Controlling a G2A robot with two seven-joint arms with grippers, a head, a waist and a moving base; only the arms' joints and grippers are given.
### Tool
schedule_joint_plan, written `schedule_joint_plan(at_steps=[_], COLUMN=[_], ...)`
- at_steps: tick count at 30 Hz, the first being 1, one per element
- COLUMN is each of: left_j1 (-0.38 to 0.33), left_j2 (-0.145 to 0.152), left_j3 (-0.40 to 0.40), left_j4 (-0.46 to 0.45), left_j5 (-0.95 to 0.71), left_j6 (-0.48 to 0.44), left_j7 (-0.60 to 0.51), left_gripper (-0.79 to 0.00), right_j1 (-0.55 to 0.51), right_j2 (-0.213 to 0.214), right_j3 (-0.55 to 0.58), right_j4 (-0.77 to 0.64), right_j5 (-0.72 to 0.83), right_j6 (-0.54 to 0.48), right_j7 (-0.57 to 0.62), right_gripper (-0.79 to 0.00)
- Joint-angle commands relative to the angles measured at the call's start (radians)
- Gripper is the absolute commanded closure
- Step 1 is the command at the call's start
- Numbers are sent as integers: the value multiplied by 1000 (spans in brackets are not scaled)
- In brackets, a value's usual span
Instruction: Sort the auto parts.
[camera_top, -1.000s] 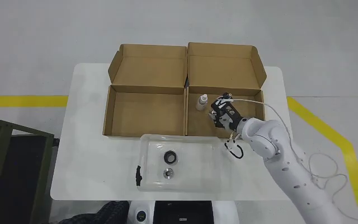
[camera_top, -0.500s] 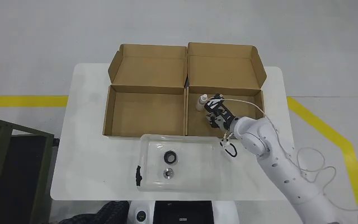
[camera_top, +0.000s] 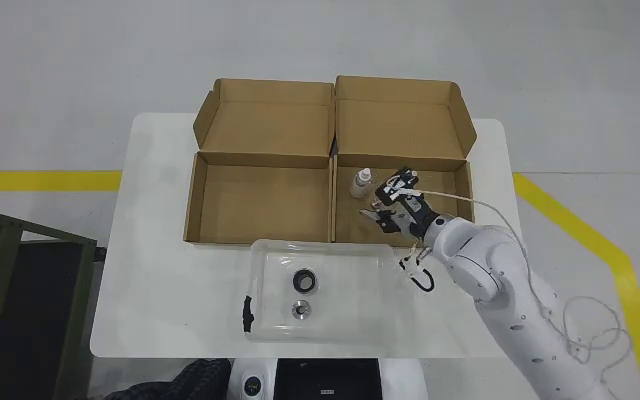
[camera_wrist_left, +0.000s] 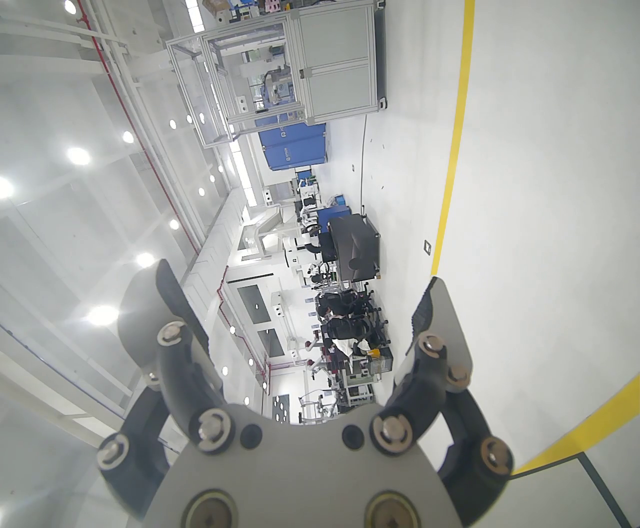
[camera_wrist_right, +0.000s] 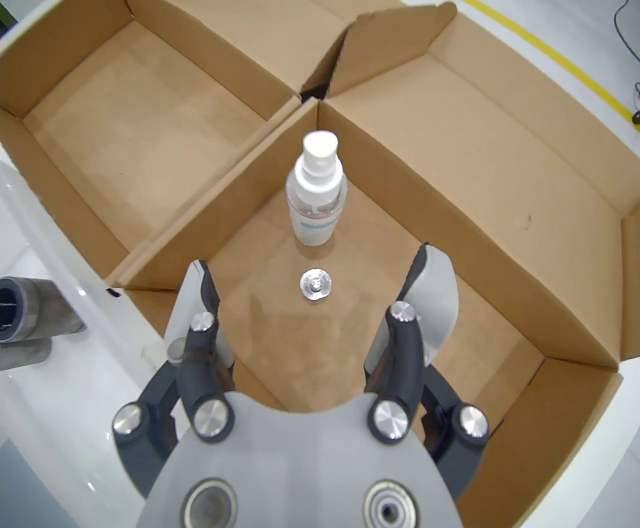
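My right gripper (camera_wrist_right: 315, 264) hangs open over the right cardboard box (camera_wrist_right: 500, 165). On that box's floor, just beyond the fingertips, lies a small silver disc part (camera_wrist_right: 315, 284). A clear spray bottle (camera_wrist_right: 316, 210) with a white cap stands upright behind the disc. From above, the right gripper (camera_top: 386, 207) is in the box's near half, beside the bottle (camera_top: 360, 183). The clear tray (camera_top: 370, 262) holds a black ring part (camera_top: 304, 281) and a silver round part (camera_top: 301, 310). My left gripper (camera_wrist_left: 300, 300) is open, holds nothing and points out at the room.
The left cardboard box (camera_top: 260, 205) sits beside the right one, both with lids folded back. A black part (camera_top: 246, 314) rests at the tray's left edge. A cable loop (camera_top: 420, 272) hangs from the right wrist over the tray's right end. White table (camera_top: 150, 250) surrounds everything.
The right gripper shifted a little toward the bottle, then drew back toward the box's near right. The bottle and the tray parts stayed put.
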Motion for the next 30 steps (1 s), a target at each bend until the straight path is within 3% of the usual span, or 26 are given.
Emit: schedule_joint_plan(at_steps=[1, 7, 18, 30], left_j1=[0, 0, 0, 0], left_j2=[0, 0, 0, 0], left_j3=[0, 0, 0, 0], left_j4=[0, 0, 0, 0], left_j5=[0, 0, 0, 0], left_j6=[0, 0, 0, 0], left_j7=[0, 0, 0, 0], left_gripper=[-785, -785, -785, -785], right_j1=[-38, -130, -191, -138], right_j2=[4, 14, 14, -6], right_j3=[17, 22, -77, -209], right_j4=[-52, -167, -236, -143], right_j5=[27, 28, -83, -221], right_j6=[-38, -176, -315, -311], right_j7=[-26, -104, -236, -288], right_gripper=[-646, -745, -677, -668])
